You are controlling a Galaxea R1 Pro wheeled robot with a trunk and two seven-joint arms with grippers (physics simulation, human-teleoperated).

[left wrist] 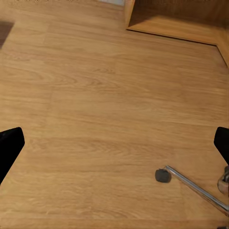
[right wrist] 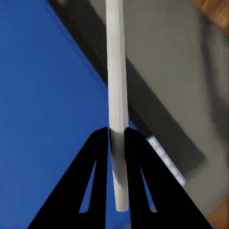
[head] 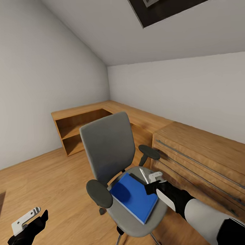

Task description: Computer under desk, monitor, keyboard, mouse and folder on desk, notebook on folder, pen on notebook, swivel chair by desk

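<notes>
Pen: thin whitish stick-like pen (right wrist: 117,95) pinched between the right gripper (right wrist: 117,143) jaws, its long axis running straight out along the fingers
Position: held just above the flat bright blue folder (head: 136,198) on the grey upholstered swivel chair (head: 109,148)
Nearer arm: right; the left gripper (head: 28,218) hangs well apart over the wood plank floor (left wrist: 105,95), jaws spread
Desk: in view beyond the chair, so the carry comes next

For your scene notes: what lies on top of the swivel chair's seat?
The blue folder lies on the grey seat. The right gripper holds the pen above it. Anything beneath the folder is hidden.
</notes>
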